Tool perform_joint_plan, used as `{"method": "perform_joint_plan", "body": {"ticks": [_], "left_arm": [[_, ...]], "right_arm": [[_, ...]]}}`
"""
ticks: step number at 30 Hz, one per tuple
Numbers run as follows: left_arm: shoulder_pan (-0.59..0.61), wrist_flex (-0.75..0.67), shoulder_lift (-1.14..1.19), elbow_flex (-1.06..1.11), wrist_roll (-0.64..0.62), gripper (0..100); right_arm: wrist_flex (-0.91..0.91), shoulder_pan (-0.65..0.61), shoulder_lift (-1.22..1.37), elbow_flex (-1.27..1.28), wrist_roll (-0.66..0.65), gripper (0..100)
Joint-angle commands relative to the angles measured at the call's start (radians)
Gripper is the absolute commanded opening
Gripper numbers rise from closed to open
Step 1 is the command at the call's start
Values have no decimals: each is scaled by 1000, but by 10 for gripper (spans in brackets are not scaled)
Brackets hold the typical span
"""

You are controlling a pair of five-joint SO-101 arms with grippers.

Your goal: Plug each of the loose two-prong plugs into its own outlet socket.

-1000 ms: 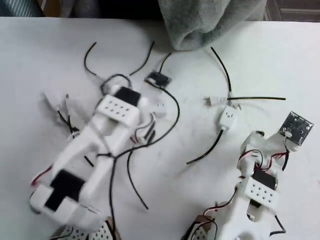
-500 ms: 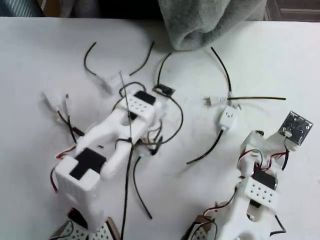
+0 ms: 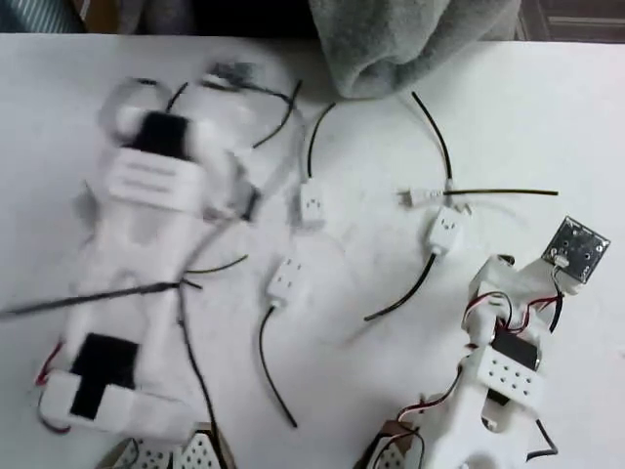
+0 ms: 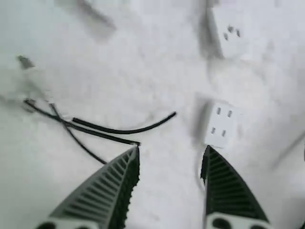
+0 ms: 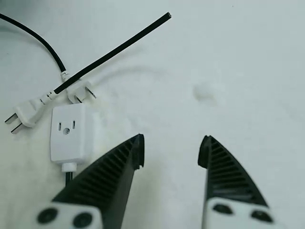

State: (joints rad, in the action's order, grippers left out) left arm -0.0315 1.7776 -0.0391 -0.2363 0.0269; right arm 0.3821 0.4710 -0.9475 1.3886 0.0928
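Two loose two-prong plugs are seen on the white bench (image 3: 547,117), on the right arm's side. The first plug (image 5: 23,116) lies beside the right-hand outlet (image 5: 71,131) with its prongs turned away from it. The second plug (image 5: 80,91) lies just beside one end of that outlet, prongs clear of the slots. Neither plug is seated, and the outlet's face is shown with its slots uncovered. A straight black cord (image 5: 114,47) runs away from the first plug.

From the high view, the first plug (image 3: 415,197) is placed near the right-hand outlet (image 3: 445,229), whose own cord trails toward the bench's near edge. Two further white outlets are found nearer the middle of the bench: the far middle outlet (image 3: 312,202) and the near middle outlet (image 3: 285,278), each with a black cord attached. Both lie apart from the plugs.

The right gripper (image 5: 171,143) is held released above bare bench, near the right-hand outlet, with nothing between its fingers. The left gripper (image 4: 171,152) is likewise released. A four-slot outlet (image 4: 220,125) is seen just past one of its fingertips, and loose black cord ends (image 4: 119,129) past the other. Which middle outlet this is cannot be told.

The left arm (image 3: 137,225) is blurred, stretched over the bench's left part. A grey towel (image 3: 410,39) is heaped at the far edge.
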Motion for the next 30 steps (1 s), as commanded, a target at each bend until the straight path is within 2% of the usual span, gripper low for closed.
{"method": "perform_joint_plan", "body": {"ticks": [1,6,11,15,19,22,25,30], "left_arm": [[205,8,-62,-54,92,219],[432,8,-5,-52,147,219],[539,-12,128,-55,204,218],[535,-112,255,-61,209,216],[469,-176,346,-63,207,215],[433,-232,398,-84,143,215],[427,-265,466,-163,80,215],[424,-261,638,-358,81,215]], "right_arm": [[-21,-39,5,-3,0,198],[-21,-48,5,-3,-2,198],[-19,-61,5,-3,-2,198],[-19,-61,5,-3,-2,198],[-19,-62,5,-3,-2,198],[-19,-62,5,-3,-2,198],[-19,-62,5,-3,-2,198],[-19,-62,5,-3,-2,198]]}}
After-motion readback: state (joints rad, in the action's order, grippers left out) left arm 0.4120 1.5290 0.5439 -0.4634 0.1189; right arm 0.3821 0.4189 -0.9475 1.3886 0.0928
